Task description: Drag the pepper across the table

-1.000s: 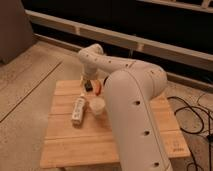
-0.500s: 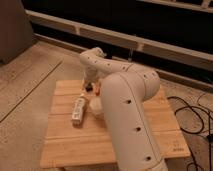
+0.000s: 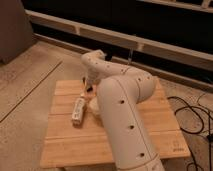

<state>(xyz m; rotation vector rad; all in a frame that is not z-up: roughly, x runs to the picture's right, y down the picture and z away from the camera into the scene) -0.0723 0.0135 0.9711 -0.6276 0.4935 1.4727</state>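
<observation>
The table (image 3: 65, 145) is a light wooden top of parallel slats. My white arm rises from the bottom edge, bends over the table's middle and reaches down toward the far left part. My gripper (image 3: 89, 88) is low over the table there, just beyond a lying white bottle. The pepper does not show; the gripper and the arm cover the spot where it lay.
A white bottle (image 3: 78, 110) lies on the table's left half. A pale round object (image 3: 94, 106) sits right beside it, partly behind my arm. Dark cables (image 3: 196, 111) lie on the floor to the right. A dark wall with a ledge (image 3: 150, 42) runs behind the table.
My arm and gripper have moved down toward the table. The orange-red pepper that showed beside the gripper one second ago is now covered.
</observation>
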